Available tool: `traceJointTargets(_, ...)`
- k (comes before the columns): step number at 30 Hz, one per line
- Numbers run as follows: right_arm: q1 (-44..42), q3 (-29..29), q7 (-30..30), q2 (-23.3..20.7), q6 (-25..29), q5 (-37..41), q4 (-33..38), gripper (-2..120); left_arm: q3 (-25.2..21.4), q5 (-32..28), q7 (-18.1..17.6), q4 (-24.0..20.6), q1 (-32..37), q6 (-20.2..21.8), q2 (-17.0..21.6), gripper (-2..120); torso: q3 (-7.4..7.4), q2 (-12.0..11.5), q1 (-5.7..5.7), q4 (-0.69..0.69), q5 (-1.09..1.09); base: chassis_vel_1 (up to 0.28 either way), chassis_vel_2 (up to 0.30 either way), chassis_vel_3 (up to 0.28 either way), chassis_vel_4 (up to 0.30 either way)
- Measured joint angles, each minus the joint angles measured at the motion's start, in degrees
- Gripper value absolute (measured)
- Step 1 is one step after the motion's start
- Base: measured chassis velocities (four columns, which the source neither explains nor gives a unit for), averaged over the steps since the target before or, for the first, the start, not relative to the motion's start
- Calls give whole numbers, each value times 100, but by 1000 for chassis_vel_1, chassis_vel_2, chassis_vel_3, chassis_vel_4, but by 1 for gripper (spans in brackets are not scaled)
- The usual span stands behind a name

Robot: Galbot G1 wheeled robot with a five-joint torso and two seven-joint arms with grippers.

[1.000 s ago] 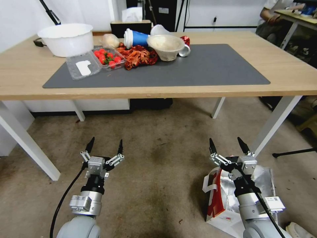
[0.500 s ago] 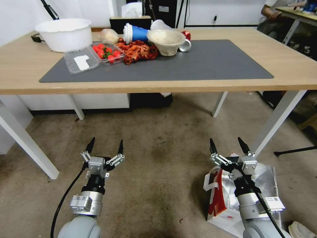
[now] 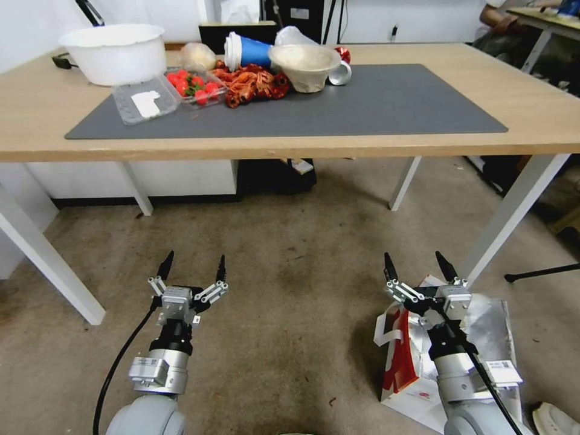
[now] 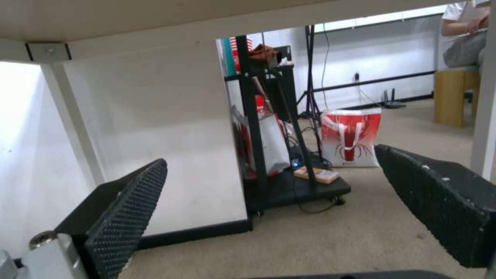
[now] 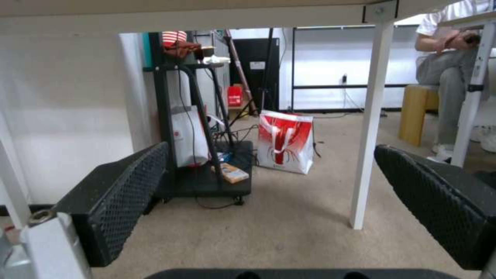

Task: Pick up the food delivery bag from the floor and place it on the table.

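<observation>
The food delivery bag (image 3: 406, 362) lies on the floor (image 3: 290, 314) at the right, white paper with a red side panel and silver foil lining showing. My right gripper (image 3: 415, 266) hovers open just above and ahead of the bag, its arm covering the bag's middle. To the left, my left gripper (image 3: 194, 266) stands open over bare carpet. Both wrist views look under the table (image 3: 544, 115), with each pair of fingers spread wide and nothing between them. The table's dark grey mat (image 3: 386, 103) is bare on its right half.
A white bowl (image 3: 115, 51), strawberries, crayfish, a blue cup and a paper bowl crowd the mat's far left. White table legs (image 3: 513, 211) stand close to the bag. Beyond the table are a black cart (image 5: 207, 182) and another red-and-white bag (image 5: 284, 141).
The whole head picture has shifted: the table sits higher and more floor shows, so the camera moved. Both grippers hold the same pose, still open.
</observation>
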Motion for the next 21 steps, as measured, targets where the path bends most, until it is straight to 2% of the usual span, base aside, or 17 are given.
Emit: traceJointTargets(21, 44, 17, 5, 25, 0, 48, -9, 100, 13, 12, 0, -25, 10, -12, -46, 100, -428, -464, -37, 0, 0, 0, 0, 0, 0)
